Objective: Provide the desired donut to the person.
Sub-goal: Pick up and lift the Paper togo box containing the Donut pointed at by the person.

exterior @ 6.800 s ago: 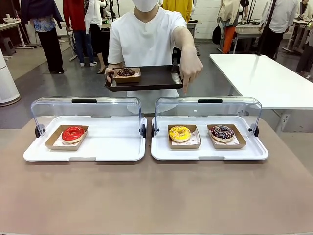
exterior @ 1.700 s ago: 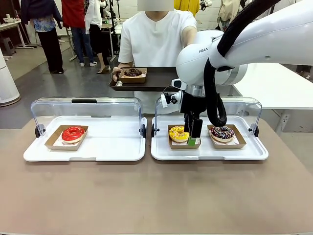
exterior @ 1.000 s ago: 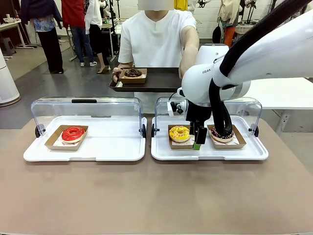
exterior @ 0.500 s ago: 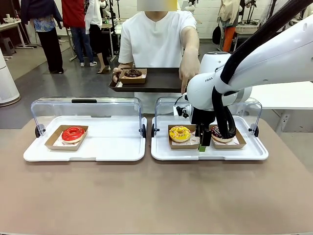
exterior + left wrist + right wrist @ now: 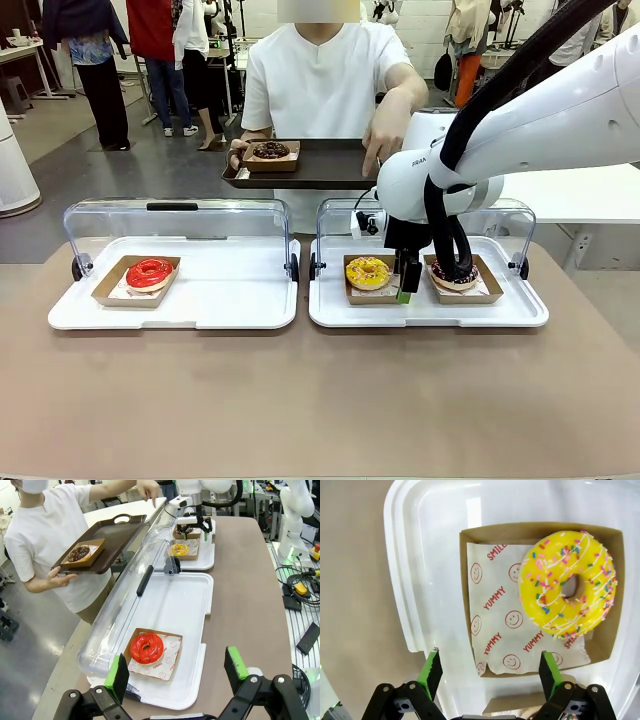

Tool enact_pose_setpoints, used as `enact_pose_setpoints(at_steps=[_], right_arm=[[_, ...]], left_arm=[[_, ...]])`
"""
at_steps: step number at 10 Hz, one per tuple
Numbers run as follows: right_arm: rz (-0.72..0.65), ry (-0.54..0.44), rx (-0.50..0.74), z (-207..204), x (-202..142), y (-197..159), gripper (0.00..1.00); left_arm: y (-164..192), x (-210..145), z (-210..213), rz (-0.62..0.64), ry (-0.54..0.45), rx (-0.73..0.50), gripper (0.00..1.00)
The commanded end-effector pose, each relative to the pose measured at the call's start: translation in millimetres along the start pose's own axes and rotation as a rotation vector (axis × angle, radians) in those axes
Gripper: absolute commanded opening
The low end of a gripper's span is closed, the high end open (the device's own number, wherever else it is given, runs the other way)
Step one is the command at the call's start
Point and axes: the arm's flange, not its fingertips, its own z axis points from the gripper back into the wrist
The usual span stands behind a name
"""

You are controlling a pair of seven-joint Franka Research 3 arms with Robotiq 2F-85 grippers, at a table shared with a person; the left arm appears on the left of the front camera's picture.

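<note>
The matte brown table [image 5: 300, 400] spans the front view. Over its right half bends the glossy white right arm [image 5: 540, 110] with its black cable loop. Compared with half a second ago, it has drawn a little back toward the middle of the picture. Behind it at the far side stands the person [image 5: 310, 80] in a plain white short-sleeved shirt. Their pointing hand [image 5: 385, 135] now sits slightly higher than before, finger down above the right tray.

Two white rounded-rectangle plastic trays lie side by side, the left tray [image 5: 230, 300] and the right tray [image 5: 500, 312], each with a clear curved lid [image 5: 180, 225] tipped open at the back. The person's other hand carries a dark brown flat serving tray [image 5: 325, 160] holding a chocolate doughnut [image 5: 271, 150] in a kraft card box.

On the left tray rests a shiny red-glazed doughnut [image 5: 149, 272]. On the right tray are a dark sprinkled doughnut [image 5: 455, 272] and, left of it, the yellow ring doughnut [image 5: 567, 590]. The yellow one has white icing lines and coloured sprinkles, and lies in an open kraft box on smiley-printed paper.

The right gripper [image 5: 489, 670] hangs spread wide and empty over that box's paper-lined end, beside the yellow ring doughnut. The left gripper [image 5: 176, 670] is likewise wide apart, holding nothing, off to the side beyond the left tray's end.
</note>
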Motion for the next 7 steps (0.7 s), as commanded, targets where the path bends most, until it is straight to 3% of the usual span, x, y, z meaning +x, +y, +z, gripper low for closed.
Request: enact_pose_setpoints(at_steps=[1,7], right_arm=[[-0.019,0.010,-0.017,-10.3,3.6,-5.0,1.00],[-0.008,0.026,-0.017,-26.6,5.1,-1.6,1.00]], left_arm=[[-1.1,0.8,1.4,-0.003,0.000,0.000,1.00],[-1.1,0.8,1.4,-0.003,0.000,0.000,1.00]])
